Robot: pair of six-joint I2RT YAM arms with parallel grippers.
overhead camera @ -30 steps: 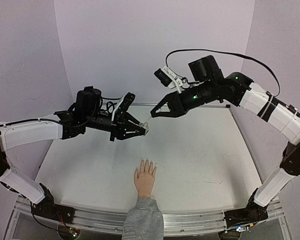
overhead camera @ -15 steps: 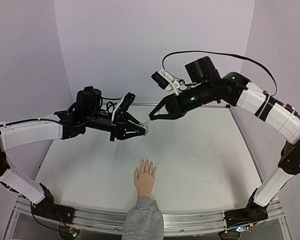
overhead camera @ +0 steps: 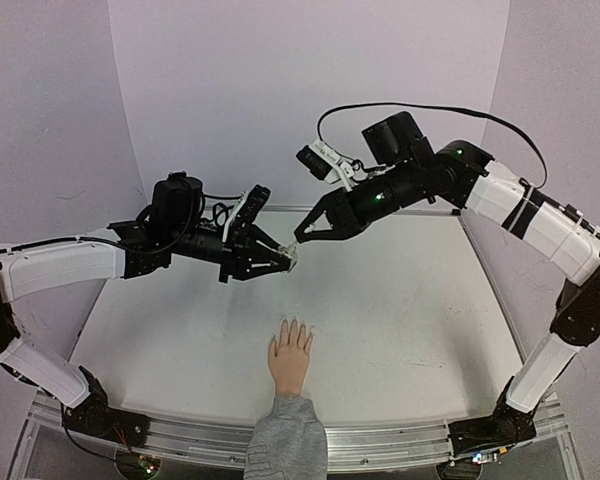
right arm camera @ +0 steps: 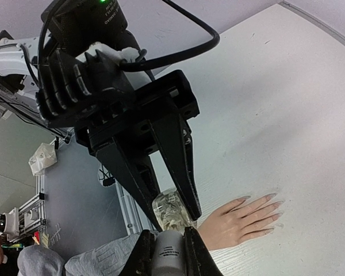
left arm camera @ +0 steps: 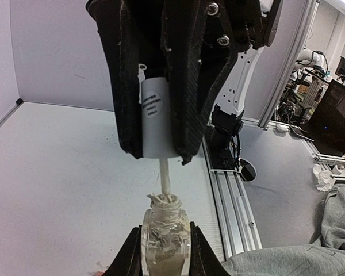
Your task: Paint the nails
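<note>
Since a second ago the right gripper [overhead camera: 302,238], clamped on a white cylindrical brush cap [left arm camera: 157,118], has been brought leftward to the small whitish clear bottle [left arm camera: 164,236] clenched by the left gripper [overhead camera: 290,262]. The tiny pale nails [overhead camera: 293,325] of the flesh-coloured hand [overhead camera: 290,362] are seen on the white table [overhead camera: 410,300], well apart from both grippers, nearer the arm bases

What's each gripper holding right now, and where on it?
Left gripper: the bottle, by its body. Right gripper: the brush cap, by its sides, stem in the bottle's neck.
</note>
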